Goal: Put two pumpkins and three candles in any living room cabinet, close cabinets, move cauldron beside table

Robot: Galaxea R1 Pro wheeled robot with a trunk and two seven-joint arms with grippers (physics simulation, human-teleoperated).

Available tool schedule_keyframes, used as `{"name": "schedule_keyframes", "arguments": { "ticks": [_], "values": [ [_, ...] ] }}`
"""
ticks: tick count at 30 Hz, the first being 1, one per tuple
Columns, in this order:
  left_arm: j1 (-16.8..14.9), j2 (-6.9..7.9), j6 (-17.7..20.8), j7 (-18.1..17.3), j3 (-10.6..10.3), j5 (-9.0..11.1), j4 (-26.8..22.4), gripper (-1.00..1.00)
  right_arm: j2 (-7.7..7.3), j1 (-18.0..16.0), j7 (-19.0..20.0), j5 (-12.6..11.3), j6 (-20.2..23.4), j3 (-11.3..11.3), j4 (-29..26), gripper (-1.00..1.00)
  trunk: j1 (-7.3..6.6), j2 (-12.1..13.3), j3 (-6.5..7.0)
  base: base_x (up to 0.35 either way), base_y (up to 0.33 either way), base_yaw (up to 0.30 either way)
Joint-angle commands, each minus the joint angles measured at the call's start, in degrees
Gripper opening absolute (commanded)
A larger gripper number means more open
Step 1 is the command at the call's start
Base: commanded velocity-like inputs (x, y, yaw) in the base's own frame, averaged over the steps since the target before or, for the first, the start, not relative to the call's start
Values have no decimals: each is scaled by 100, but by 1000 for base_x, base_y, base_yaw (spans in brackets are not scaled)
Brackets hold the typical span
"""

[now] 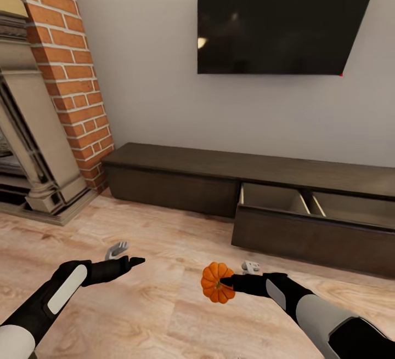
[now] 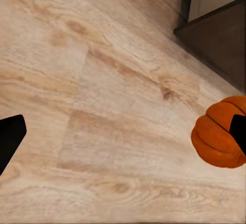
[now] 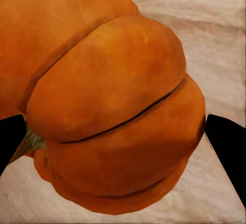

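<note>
A bright orange ribbed pumpkin hangs above the wooden floor, and my right gripper is shut on it. In the right wrist view the pumpkin sits between the two black fingertips. My left gripper is open and holds nothing, out to the left of the pumpkin. The long dark-brown cabinet runs along the wall ahead. Its right drawer is pulled out, showing a pale divided interior beyond and to the right of the pumpkin.
A brick chimney and stone fireplace stand at the left. A black TV hangs on the wall over the cabinet. Light wood floor stretches between me and the cabinet.
</note>
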Motion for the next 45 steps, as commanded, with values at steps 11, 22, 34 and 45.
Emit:
{"name": "schedule_keyframes", "arguments": {
  "ticks": [11,22,34,45],
  "values": [
    [-3,-65,-503,-27,-23,9,727,100,0,-3,10,-72,34,-4,-10,-100,-2,-2,29,-10,0,-292],
    [-3,-82,-686,-21,-223,9,855,100,1,-3,8,-81,24,-10,-9,-100,-2,-2,70,0,0,-292],
    [-3,-125,-692,-20,-229,10,861,100,-6,-3,8,-90,22,-18,-9,-100,-2,-2,115,0,0,-292],
    [-3,-161,-692,-13,-236,10,861,100,-6,-3,8,-98,24,-27,-3,-100,-2,-2,157,0,0,-292]
  ]
}}
